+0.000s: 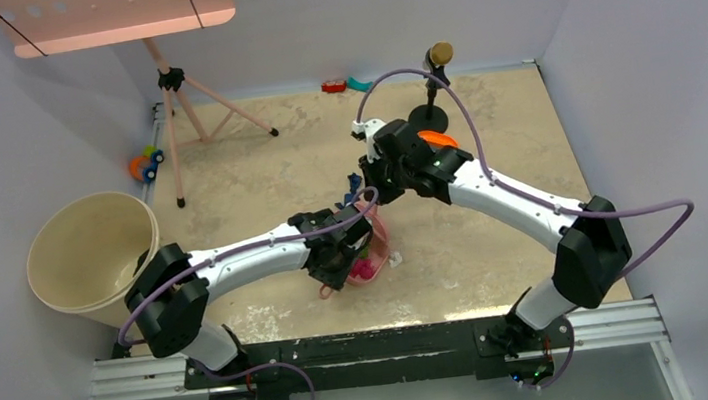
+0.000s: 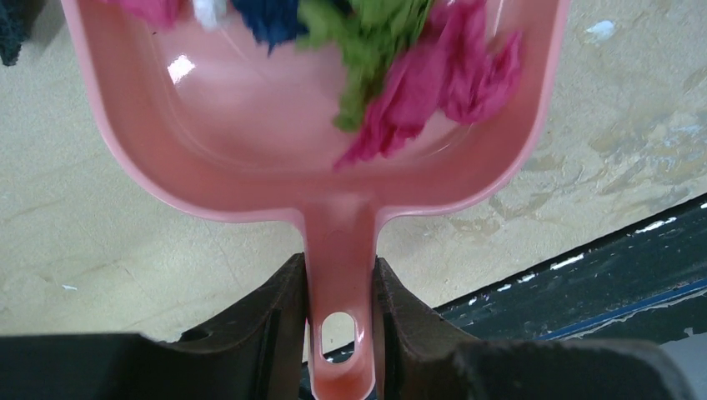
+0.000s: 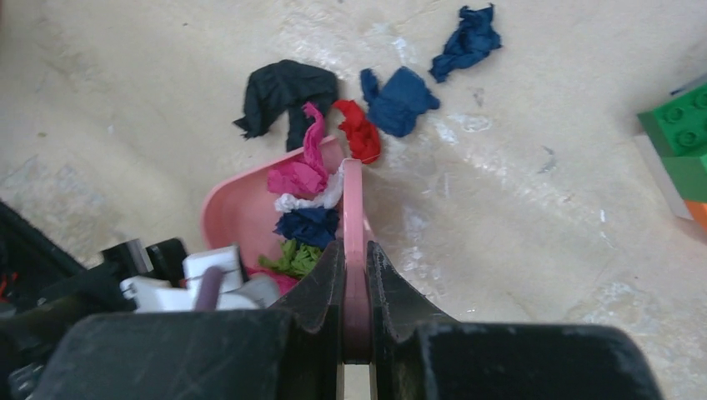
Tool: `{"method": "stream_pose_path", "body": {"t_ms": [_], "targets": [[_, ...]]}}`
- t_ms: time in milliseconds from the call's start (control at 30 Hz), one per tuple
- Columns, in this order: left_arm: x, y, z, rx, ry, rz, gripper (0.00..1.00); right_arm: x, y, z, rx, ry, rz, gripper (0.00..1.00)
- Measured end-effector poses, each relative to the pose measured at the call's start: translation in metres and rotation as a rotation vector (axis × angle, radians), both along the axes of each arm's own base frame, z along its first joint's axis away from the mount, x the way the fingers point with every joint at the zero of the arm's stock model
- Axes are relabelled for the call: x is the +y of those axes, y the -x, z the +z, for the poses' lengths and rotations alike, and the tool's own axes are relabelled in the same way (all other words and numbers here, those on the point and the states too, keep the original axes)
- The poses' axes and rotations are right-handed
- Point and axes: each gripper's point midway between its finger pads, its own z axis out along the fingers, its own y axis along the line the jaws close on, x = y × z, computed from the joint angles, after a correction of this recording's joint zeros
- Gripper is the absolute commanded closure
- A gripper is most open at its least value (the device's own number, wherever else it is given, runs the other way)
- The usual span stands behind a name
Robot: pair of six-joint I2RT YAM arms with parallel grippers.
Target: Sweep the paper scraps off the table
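Observation:
My left gripper (image 2: 338,271) is shut on the handle of a pink dustpan (image 2: 250,125), which lies on the table (image 1: 521,110) near its front. Magenta (image 2: 450,83), green (image 2: 367,42) and dark blue paper scraps lie in the pan. My right gripper (image 3: 354,250) is shut on a thin pink sweeping tool (image 3: 352,200), seen edge-on along the pan's right side (image 3: 238,208). Past the pan's mouth lie a black scrap (image 3: 283,92), a red scrap (image 3: 360,132) and two dark blue scraps (image 3: 398,100). From above, both grippers meet at the pan (image 1: 375,243).
A beige bin (image 1: 94,250) stands off the table's left edge. At the back are a tripod (image 1: 181,109), a black stand (image 1: 434,100) and small red and teal toys (image 1: 345,85). Green blocks (image 3: 679,133) lie right of the scraps. A black rail (image 2: 584,292) runs along the front.

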Motion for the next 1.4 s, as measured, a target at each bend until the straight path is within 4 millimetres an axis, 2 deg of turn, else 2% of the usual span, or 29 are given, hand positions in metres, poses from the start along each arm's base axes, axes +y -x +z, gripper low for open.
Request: {"method": "stream_pose_path", "body": {"t_ms": [100,233,433,633,733,900,1033,1167,1400], "targets": [[-0.001,-0.001,-0.002,-0.001,0.001,0.000,1.00,0.004,0.009,0.010,-0.004,-0.026,0.042,1.00],[-0.007,-0.007,-0.002,-0.030,0.025,0.005,1.00,-0.009,0.013,0.036,-0.068,-0.030,0.029,1.00],[-0.005,-0.008,-0.003,-0.089,0.088,0.029,1.00,-0.052,0.008,0.070,-0.211,0.044,-0.110,1.00],[-0.003,-0.009,0.011,-0.161,0.131,0.033,1.00,-0.094,0.007,0.092,-0.336,0.085,-0.268,1.00],[-0.004,-0.010,0.026,-0.202,0.169,0.036,1.00,-0.110,0.007,0.090,-0.364,0.107,-0.328,1.00],[0.009,-0.008,0.051,-0.248,0.190,0.061,1.00,-0.123,0.007,0.070,-0.356,0.155,-0.395,1.00],[0.021,-0.009,0.073,-0.276,0.167,0.100,1.00,-0.127,0.008,0.055,-0.344,0.153,-0.424,1.00],[0.033,-0.017,0.104,-0.334,0.154,0.164,1.00,-0.131,0.014,0.044,-0.334,0.141,-0.441,1.00],[0.070,-0.038,0.158,-0.446,0.121,0.325,1.00,-0.133,0.017,0.044,-0.339,0.117,-0.452,1.00]]}}
